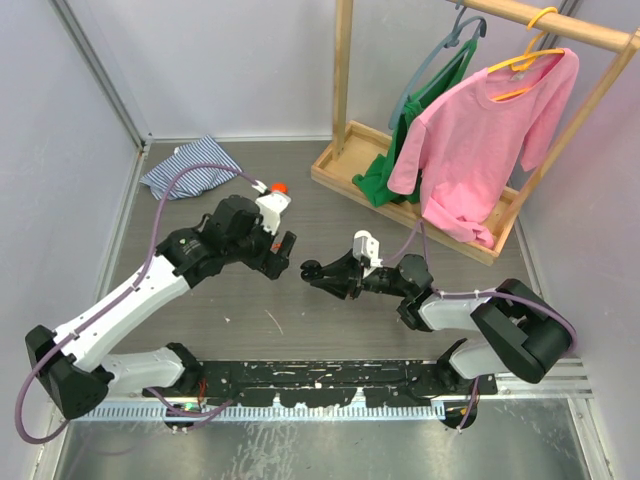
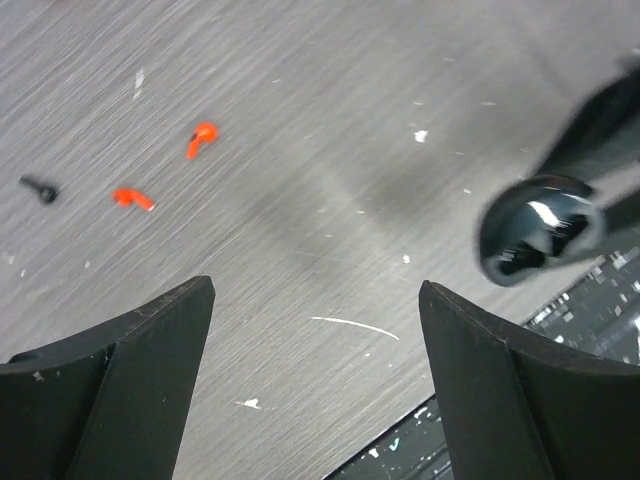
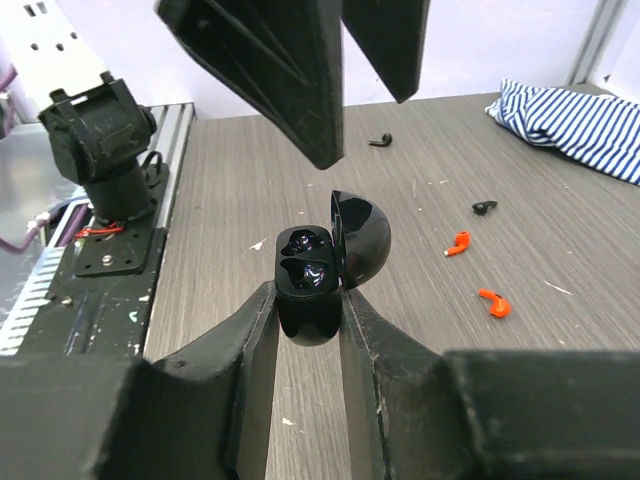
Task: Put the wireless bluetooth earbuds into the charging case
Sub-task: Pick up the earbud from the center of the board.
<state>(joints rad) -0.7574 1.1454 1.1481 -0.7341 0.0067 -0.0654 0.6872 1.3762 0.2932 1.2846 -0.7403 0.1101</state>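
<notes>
My right gripper (image 3: 308, 300) is shut on the black charging case (image 3: 308, 285) and holds it above the table with the lid open and both wells empty. The case also shows in the top view (image 1: 312, 270) and in the left wrist view (image 2: 535, 232). Two red-orange earbuds (image 3: 458, 243) (image 3: 495, 302) and two black earbuds (image 3: 485, 207) (image 3: 380, 141) lie loose on the table. My left gripper (image 2: 316, 290) is open and empty, hovering just left of the case (image 1: 283, 250). The orange earbuds (image 2: 201, 138) (image 2: 132, 198) and a black one (image 2: 40, 188) lie beyond it.
A striped cloth (image 1: 190, 167) lies at the back left. A wooden clothes rack (image 1: 420, 190) with a pink shirt (image 1: 480, 140) and a green garment (image 1: 385, 180) stands at the back right. Grey walls close in both sides.
</notes>
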